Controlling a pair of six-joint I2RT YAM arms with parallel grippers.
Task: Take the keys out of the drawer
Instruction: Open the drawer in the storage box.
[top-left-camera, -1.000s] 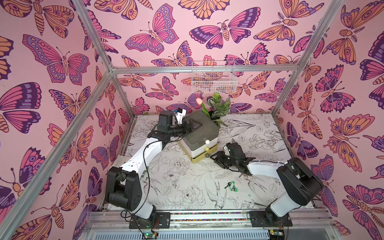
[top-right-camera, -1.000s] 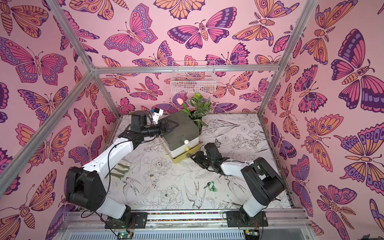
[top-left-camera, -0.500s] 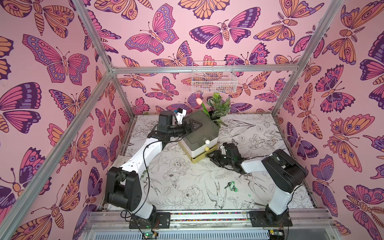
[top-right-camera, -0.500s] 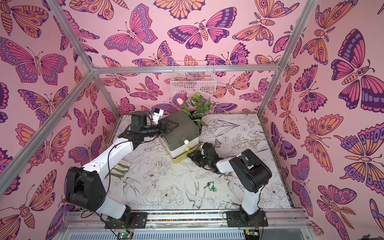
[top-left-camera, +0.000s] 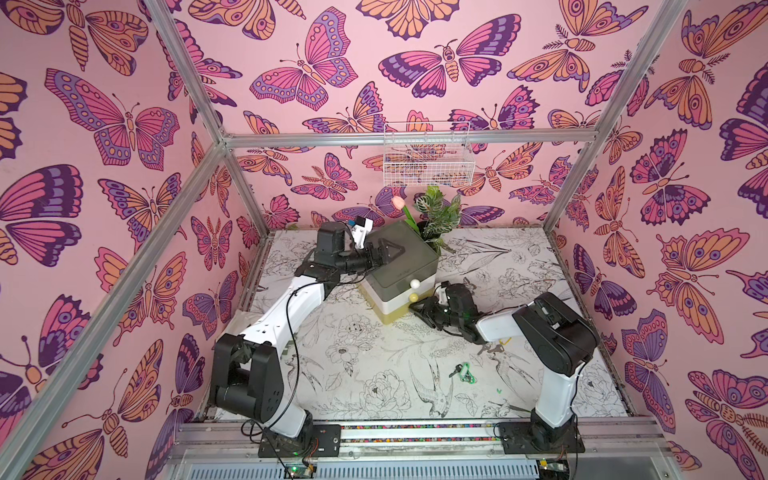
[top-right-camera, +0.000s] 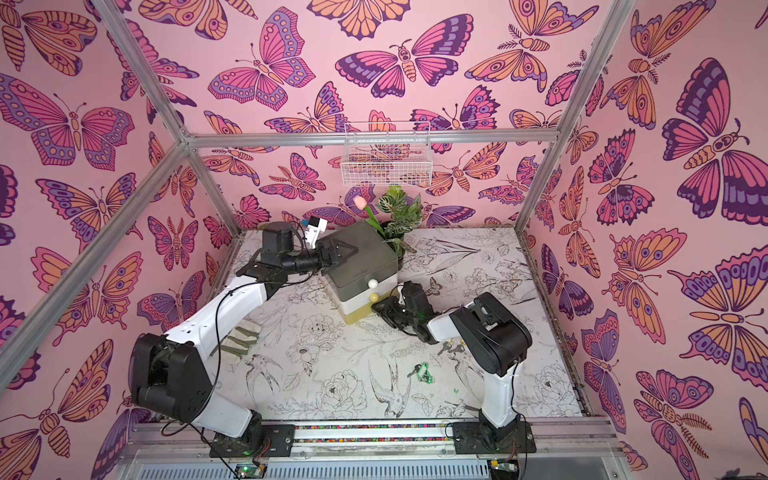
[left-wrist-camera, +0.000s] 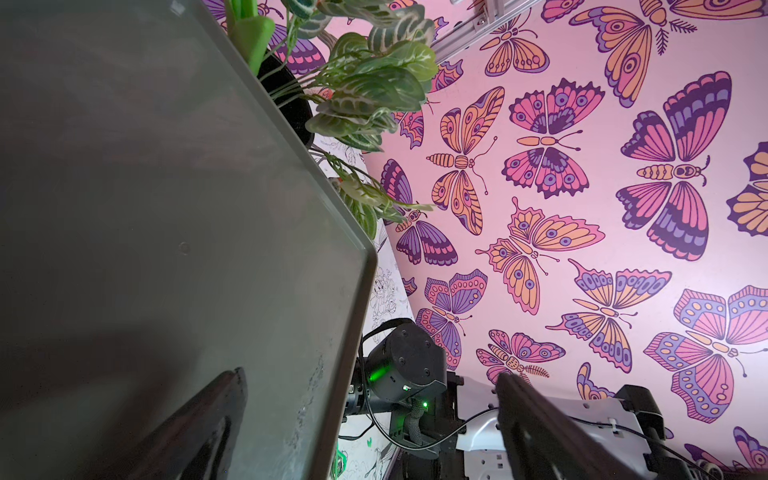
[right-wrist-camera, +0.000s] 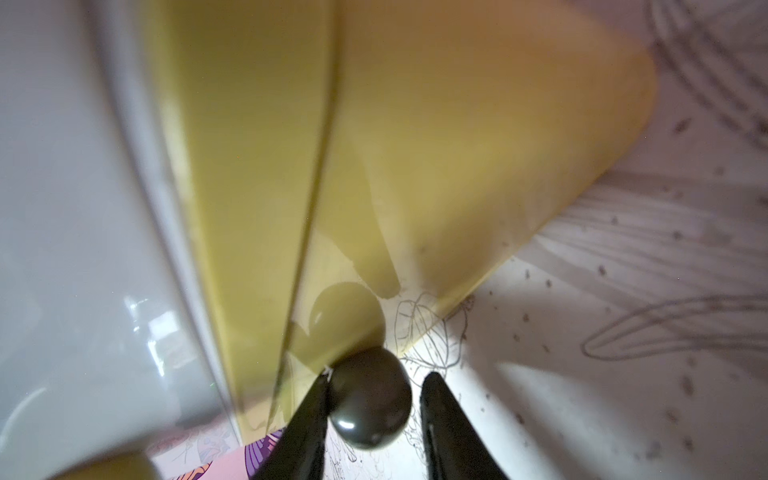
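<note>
Top view: R end effector (top-left-camera: 415, 309) now at yellow bottom drawer (top-left-camera: 392, 318); green-tag keys (top-left-camera: 463, 371) out on table (top-left-camera: 332, 374)
L wrist: L end effector (left-wrist-camera: 370, 376) wide open over cabinet top (left-wrist-camera: 145, 208)
R wrist: jaws narrowed round knob (right-wrist-camera: 370, 401), not clamped; drawer shut, pull next

Left end effector (top-left-camera: 385, 252) spread wide, reaching forward; right end effector (right-wrist-camera: 377, 379) low, narrowly parted.

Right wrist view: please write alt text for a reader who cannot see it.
The right hand straddles a dark round knob on a yellow drawer front; one finger touches it, the other stands slightly apart. The table beside it bears line drawings.
</note>
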